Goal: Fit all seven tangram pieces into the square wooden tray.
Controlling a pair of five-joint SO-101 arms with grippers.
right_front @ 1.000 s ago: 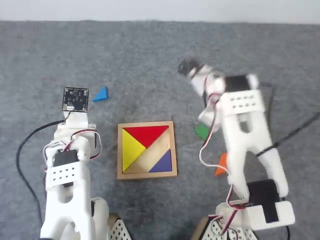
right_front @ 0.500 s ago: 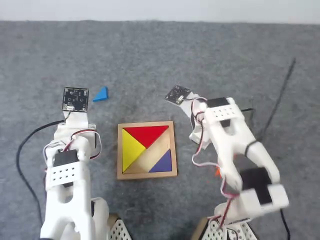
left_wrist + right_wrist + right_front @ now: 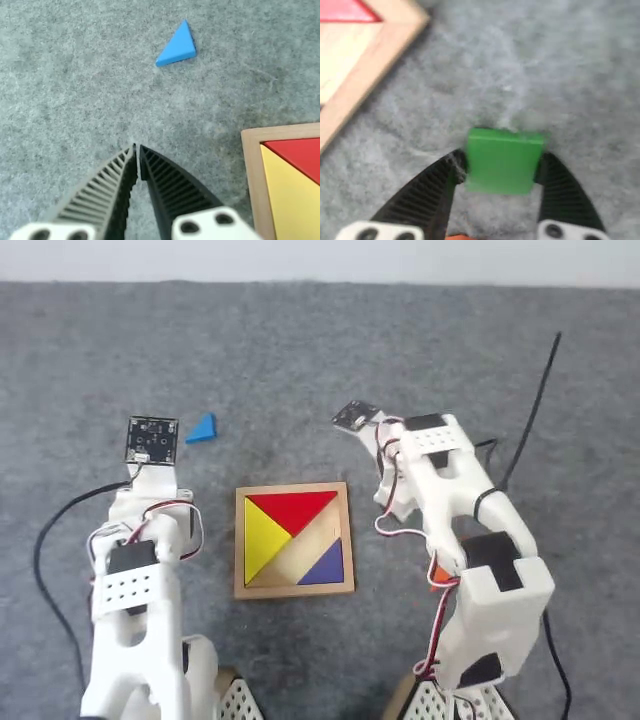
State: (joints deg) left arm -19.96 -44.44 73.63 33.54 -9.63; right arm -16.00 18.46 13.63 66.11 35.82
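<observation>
Grey felt covers the bench (image 3: pixel 300 360). My right pincer (image 3: pixel 501 162) is part open, its fingers pressed against both sides of the green square (image 3: pixel 505 150), which lies on the felt just off the tray (image 3: pixel 294 486) corner. My left pincer (image 3: pixel 136 149) is closed and empty, near the blue triangle (image 3: pixel 176 46). Red (image 3: pixel 292 508), yellow (image 3: pixel 262 535) and purple (image 3: pixel 325 568) pieces sit in the tray. Compared with a second ago, my right arm has swung in over the green square; my left arm is unchanged.
</observation>
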